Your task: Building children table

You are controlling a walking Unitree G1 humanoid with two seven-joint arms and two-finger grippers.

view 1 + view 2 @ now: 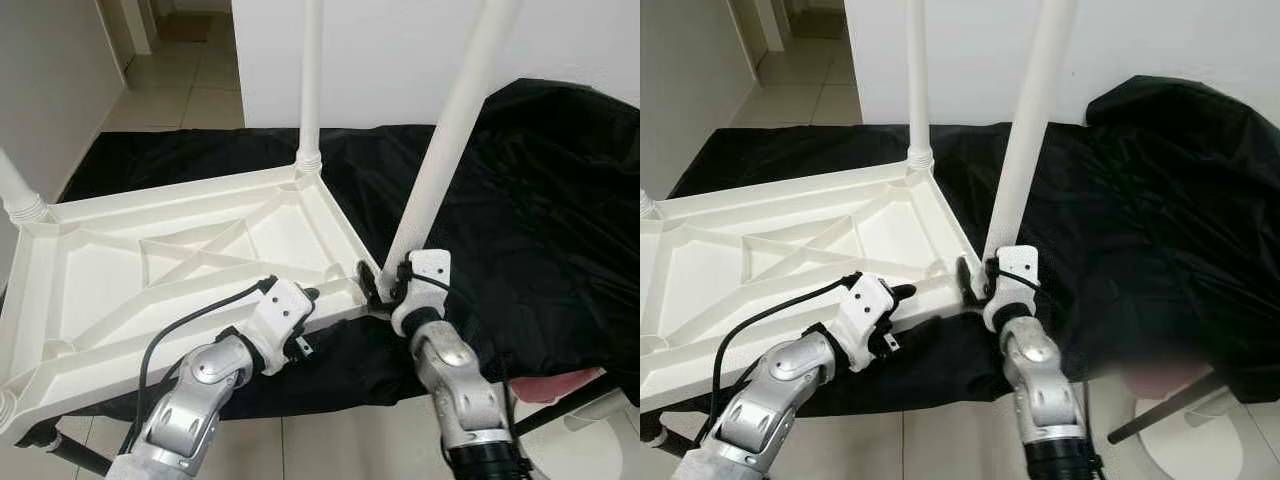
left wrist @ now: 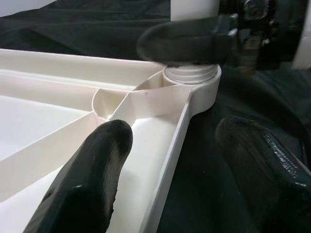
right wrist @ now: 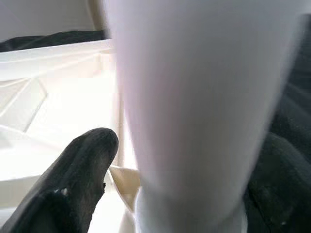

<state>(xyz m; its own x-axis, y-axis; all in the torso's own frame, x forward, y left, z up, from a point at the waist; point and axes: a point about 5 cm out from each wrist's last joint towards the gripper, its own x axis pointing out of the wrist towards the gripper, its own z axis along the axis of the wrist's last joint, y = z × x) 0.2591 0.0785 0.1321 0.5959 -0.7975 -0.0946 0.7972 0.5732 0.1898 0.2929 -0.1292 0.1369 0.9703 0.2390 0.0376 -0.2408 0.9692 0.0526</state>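
Note:
A white plastic table top [image 1: 90, 290] lies upside down on a black cloth [image 1: 540, 220], its ribbed underside facing up. White legs stand upright in the far corner [image 1: 311, 80], the left corner [image 1: 15, 190] and the near right corner [image 1: 450, 130]. My right gripper [image 1: 385, 285] is open around the near right leg just above its threaded socket [image 2: 192, 77]; one black finger [image 3: 77, 179] lies beside the leg. My left gripper [image 1: 315, 300] is open and straddles the near rim [image 2: 167, 165] close to that corner, one finger [image 2: 97, 170] inside and one outside, neither touching it.
The cloth covers a low surface that ends close in front of me, with tiled floor [image 1: 340, 440] below. A white wall [image 1: 400, 50] stands behind. At the bottom right are a white rounded object [image 1: 600, 420] and something pink [image 1: 560, 385]. A corridor [image 1: 170, 60] opens at the far left.

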